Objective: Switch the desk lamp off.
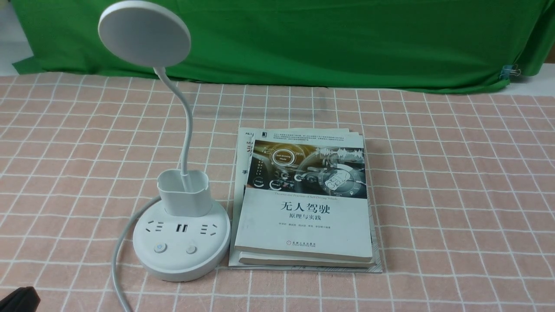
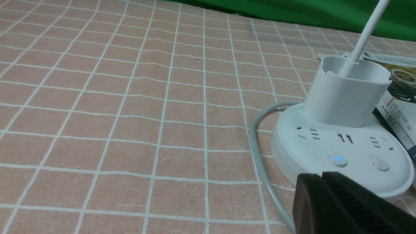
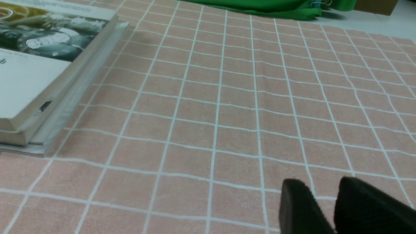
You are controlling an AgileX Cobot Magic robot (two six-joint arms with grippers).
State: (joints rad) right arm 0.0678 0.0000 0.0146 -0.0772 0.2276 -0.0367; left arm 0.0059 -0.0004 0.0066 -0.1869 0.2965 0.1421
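The white desk lamp stands at the front left of the table. Its round disc head (image 1: pixel 144 33) is raised on a thin bent neck above the cup-shaped holder (image 1: pixel 184 193) and the round base (image 1: pixel 182 255). The base carries two buttons; the left one (image 1: pixel 160 248) glows blue, which the left wrist view also shows (image 2: pixel 337 159), beside the unlit one (image 2: pixel 381 165). My left gripper (image 2: pixel 320 175) is shut and empty, well to the left of the base and nearer the front; in the front view it is a black tip at the lower left corner (image 1: pixel 19 299). My right gripper (image 3: pixel 321 183) hovers over bare cloth, jaws slightly apart and empty.
A stack of books (image 1: pixel 303 203) lies right of the lamp base, close to it, and also shows in the right wrist view (image 3: pixel 39 65). The lamp's white cable (image 1: pixel 119 255) curves off the front edge. A green cloth (image 1: pixel 303 39) hangs at the back.
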